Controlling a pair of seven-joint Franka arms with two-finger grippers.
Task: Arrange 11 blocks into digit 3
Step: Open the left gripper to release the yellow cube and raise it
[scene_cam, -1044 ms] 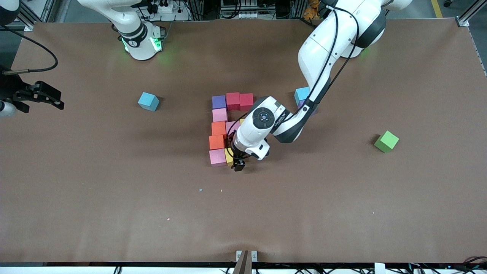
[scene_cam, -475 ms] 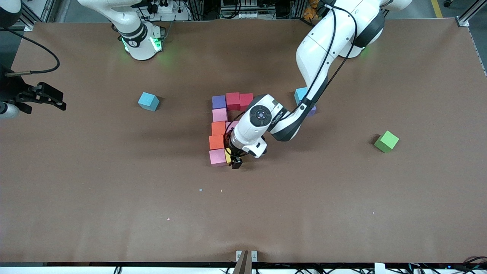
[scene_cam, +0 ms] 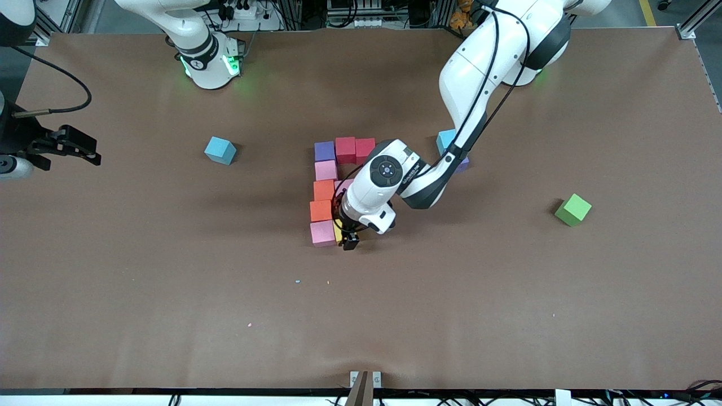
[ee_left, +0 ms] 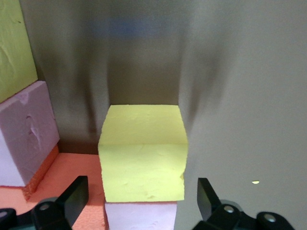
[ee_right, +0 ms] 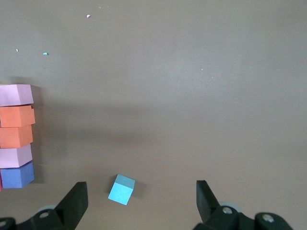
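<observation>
The blocks sit mid-table in one cluster: purple (scene_cam: 324, 151), two red (scene_cam: 345, 149), pink (scene_cam: 326, 170), two orange (scene_cam: 324, 190) and, nearest the front camera, pink (scene_cam: 322, 233). A yellow block (scene_cam: 338, 231) beside that pink one is half hidden under my left gripper (scene_cam: 348, 241). That gripper (ee_left: 141, 201) is open, one finger on each side of the yellow block (ee_left: 143, 153) with gaps showing. A second yellow block (ee_left: 14, 43) and a pink one (ee_left: 26, 129) lie close by. My right gripper (scene_cam: 79, 148) waits open at the right arm's end, high over the table (ee_right: 140, 201).
A light-blue cube (scene_cam: 220, 150) lies toward the right arm's end and shows under the right gripper (ee_right: 121, 189). Another light-blue cube (scene_cam: 447, 139) and a purple block (scene_cam: 463, 163) sit under the left arm. A green cube (scene_cam: 573, 209) lies toward the left arm's end.
My left gripper has slid a little toward the block cluster and settled astride the yellow block. The right gripper has drifted slightly. No block has moved.
</observation>
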